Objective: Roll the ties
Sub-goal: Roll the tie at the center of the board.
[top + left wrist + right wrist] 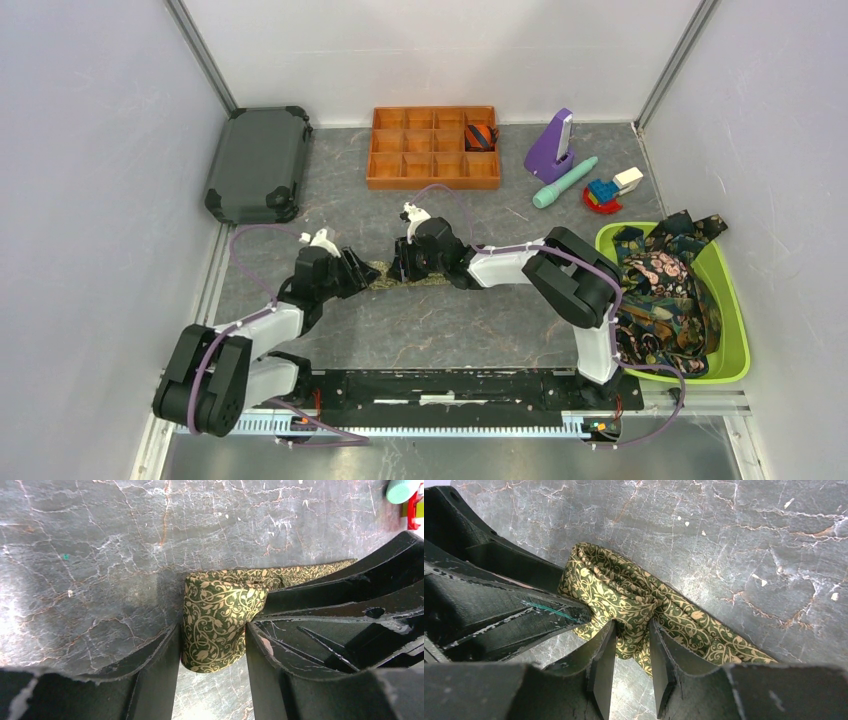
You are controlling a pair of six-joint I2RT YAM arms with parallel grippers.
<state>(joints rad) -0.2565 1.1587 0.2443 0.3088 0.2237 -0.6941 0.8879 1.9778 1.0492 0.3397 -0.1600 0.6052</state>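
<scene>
Top view, arms: two; left gripper [362,271] and right gripper [399,268] meet nose to nose at mid-table
Top view, olive tie [383,272]: one, lying on the table [480,320] between the two grippers; a short length shows past the right gripper
Top view, basket [736,335]: one, lime green, at the right edge; it holds a heap of dark patterned ties [662,290], their number cannot be told
Top view, orange tray [433,182]: one, divided; a single rolled striped tie [480,136] sits in the middle compartment of its right column
Top view, others: one dark case [258,163] far left; one purple stand [550,148]; one teal stick [565,182]; one small cluster of toy blocks [606,191]
Left wrist view, roll: one thick olive roll, vine-patterned; both fingers [155,660] of the left gripper stand either side of it, and the claw is closing on the roll; one flat tail runs off to the upper right, beside the right gripper's black body
Right wrist view, grip: the right gripper's two fingers [604,655] are pressed together on one bunched fold of the olive tie, just beside the roll; layered edges of the roll show at the upper left, touching the left gripper; one tail lies flat toward the lower right
</scene>
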